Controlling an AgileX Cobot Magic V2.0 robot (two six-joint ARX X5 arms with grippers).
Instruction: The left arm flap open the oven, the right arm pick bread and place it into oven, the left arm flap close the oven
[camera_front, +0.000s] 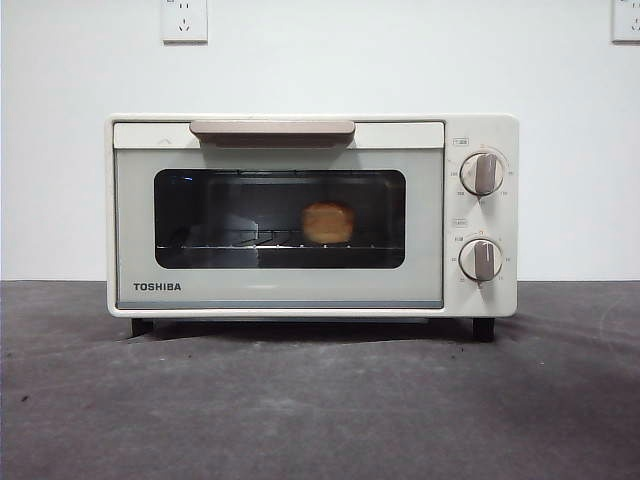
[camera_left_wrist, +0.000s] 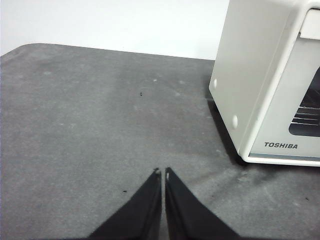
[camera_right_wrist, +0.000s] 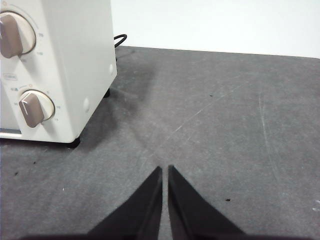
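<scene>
Oven (camera_front: 310, 215) body smooth cream painted metal, slight sheen. Window (camera_front: 280, 218) dark glossy glass, reflective. Handle (camera_front: 272, 128) and knobs (camera_front: 483, 173) matt beige plastic. Wire rack (camera_front: 230, 240) inside thin shiny metal. Bread (camera_front: 328, 222) golden-tan, dull crust. Table (camera_front: 320, 410) dark grey, matt, rough felt-like cover, scuffed and speckled. Left hand (camera_left_wrist: 161, 172) and right hand (camera_right_wrist: 165, 169) matt black plastic. Wall (camera_front: 60, 150) flat matt white.
</scene>
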